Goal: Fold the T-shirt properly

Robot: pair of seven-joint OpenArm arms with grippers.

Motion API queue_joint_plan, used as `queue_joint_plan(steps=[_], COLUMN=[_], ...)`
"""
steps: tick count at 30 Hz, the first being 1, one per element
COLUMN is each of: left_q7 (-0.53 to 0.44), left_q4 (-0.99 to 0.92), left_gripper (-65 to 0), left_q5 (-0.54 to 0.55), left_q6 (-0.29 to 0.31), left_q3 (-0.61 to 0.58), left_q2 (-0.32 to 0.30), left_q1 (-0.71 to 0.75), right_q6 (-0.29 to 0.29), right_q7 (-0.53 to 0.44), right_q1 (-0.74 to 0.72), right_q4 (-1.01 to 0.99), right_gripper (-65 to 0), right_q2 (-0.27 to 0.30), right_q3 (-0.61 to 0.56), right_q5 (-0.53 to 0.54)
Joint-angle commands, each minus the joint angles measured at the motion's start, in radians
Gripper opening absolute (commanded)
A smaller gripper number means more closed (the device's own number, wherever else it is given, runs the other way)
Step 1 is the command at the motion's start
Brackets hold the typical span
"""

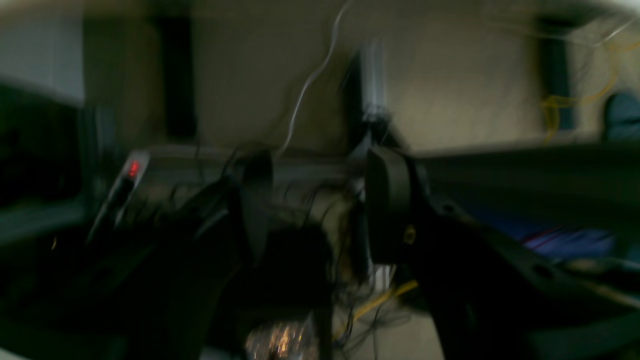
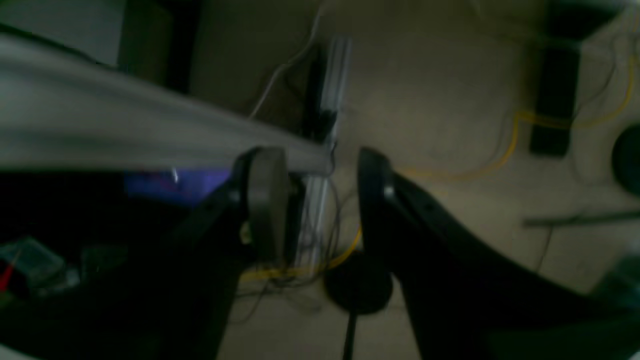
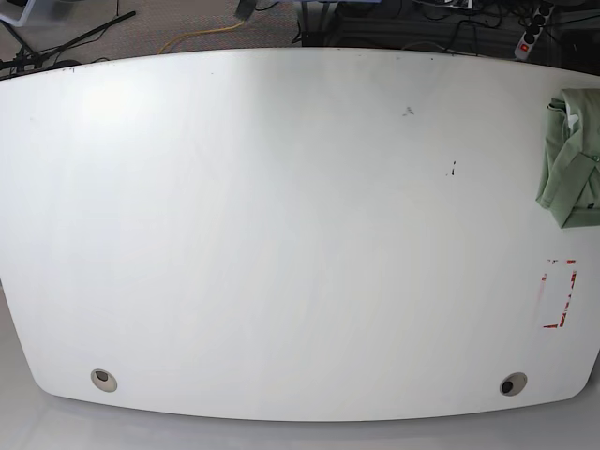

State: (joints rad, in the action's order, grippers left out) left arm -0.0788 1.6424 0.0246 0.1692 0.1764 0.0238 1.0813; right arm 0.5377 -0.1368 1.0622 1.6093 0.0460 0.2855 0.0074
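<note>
The pale green T-shirt (image 3: 570,159) lies bunched at the far right edge of the white table (image 3: 281,234), partly cut off by the frame, with a small white mark at its upper left. Neither arm shows in the base view. In the blurred left wrist view, my left gripper (image 1: 320,210) is open, with nothing between its dark fingers and only floor and cables behind. In the right wrist view, my right gripper (image 2: 320,200) is also open and empty, close to the table's pale edge (image 2: 125,135). The shirt appears in neither wrist view.
A red tape rectangle (image 3: 559,293) marks the table below the shirt. Two round cable holes (image 3: 104,379) (image 3: 512,383) sit near the front edge. Beyond the far edge are a power strip (image 3: 531,33) and a yellow cable (image 3: 202,37) on the floor.
</note>
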Motion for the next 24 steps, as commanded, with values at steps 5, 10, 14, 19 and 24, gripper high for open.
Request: queue_joint_plan(steps=[5, 10, 14, 19, 24], left_q7=[-0.072, -0.072, -0.072, -0.069, -0.071], left_q4=[-0.281, -0.515, -0.680, -0.924, -1.168], left_gripper=[-37.6, -37.6, -37.6, -37.6, -37.6], left_q5=[0.002, -0.002, -0.002, -0.028, -0.059], left_q6=[0.006, 0.006, 0.002, 0.006, 0.002], left_q3=[-0.004, -0.004, -0.004, -0.028, -0.036], left_q2=[0.000, -0.005, -0.015, -0.035, -0.063], left_q1=[-0.091, -0.232, -0.346, -0.502, -0.656], right_q6=[0.000, -0.038, -0.047, -0.049, -0.049], right_q7=[-0.133, -0.149, -0.142, -0.086, -0.054], right_q1=[-0.113, -0.254, -0.363, -0.500, -0.580], right_q4=[-0.379, -0.599, -0.708, -0.857, -0.956], right_gripper=[-43.3, -43.3, -43.3, -43.3, -43.3], right_q2=[0.079, 0.107, 0.110, 0.114, 0.113], right_q3=[-0.055, -0.058, -0.058, -0.052, -0.058], right_q5=[0.042, 0.041, 0.032, -0.011, -0.036])
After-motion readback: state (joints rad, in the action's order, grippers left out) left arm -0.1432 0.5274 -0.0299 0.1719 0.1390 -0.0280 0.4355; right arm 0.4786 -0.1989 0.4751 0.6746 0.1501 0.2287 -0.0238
